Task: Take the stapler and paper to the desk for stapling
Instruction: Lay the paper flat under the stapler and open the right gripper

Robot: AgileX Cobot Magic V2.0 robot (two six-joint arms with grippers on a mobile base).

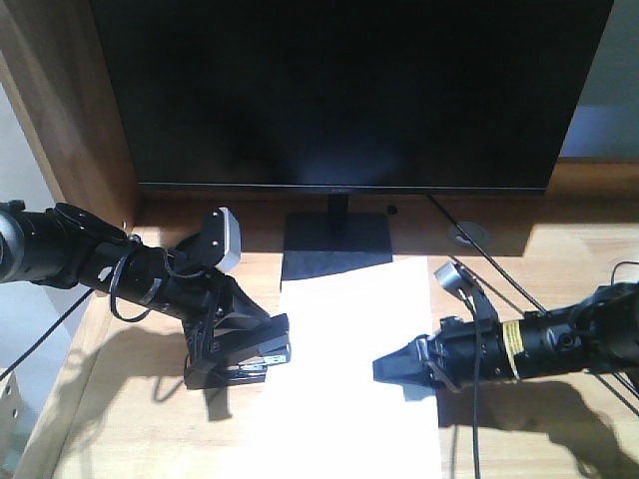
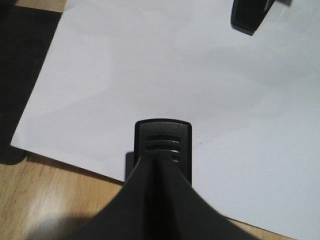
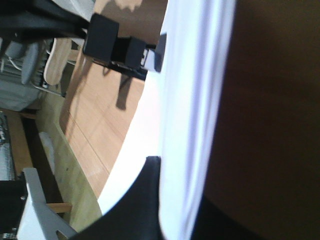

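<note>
The white paper (image 1: 349, 379) is held up off the wooden desk (image 1: 130, 419) in front of the monitor. My left gripper (image 1: 245, 344) is shut on the small black stapler (image 1: 255, 357), whose head (image 2: 162, 135) sits over the paper's left edge (image 2: 175, 75). My right gripper (image 1: 394, 367) is shut on the paper's right edge. In the right wrist view the sheet (image 3: 185, 125) runs edge-on between the two black fingers (image 3: 145, 200), with the stapler (image 3: 125, 50) at the far side. The right gripper's tip (image 2: 250, 15) shows at the top of the left wrist view.
A large black monitor (image 1: 339, 90) on a square stand (image 1: 336, 249) fills the back of the desk. A cable grommet (image 1: 466, 235) and cables (image 1: 499, 274) lie at the right. The desk's left edge (image 1: 50, 419) drops to the floor.
</note>
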